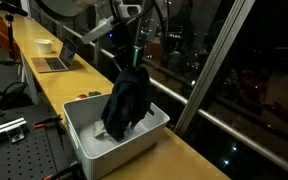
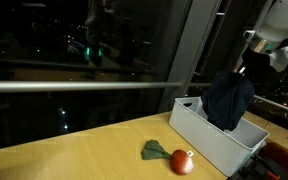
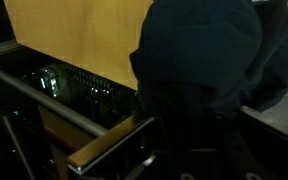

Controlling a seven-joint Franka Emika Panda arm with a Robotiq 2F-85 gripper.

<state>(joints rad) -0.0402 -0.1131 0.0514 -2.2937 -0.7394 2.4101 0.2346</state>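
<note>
My gripper (image 1: pixel 132 62) is shut on the top of a dark navy cloth (image 1: pixel 126 100) and holds it hanging over a white rectangular bin (image 1: pixel 84 140). The cloth's lower end reaches into the bin. In the other exterior view the gripper (image 2: pixel 246 68) sits above the cloth (image 2: pixel 229 100), which hangs into the bin (image 2: pixel 209 135). In the wrist view the dark cloth (image 3: pixel 209 50) fills the upper right of the picture and hides the fingers.
A red radish toy (image 2: pixel 182 161) with green leaves lies on the wooden counter (image 2: pixel 74 155) beside the bin. A laptop (image 1: pixel 56 60) and a white bowl (image 1: pixel 45 44) sit farther along the counter. Dark windows run alongside.
</note>
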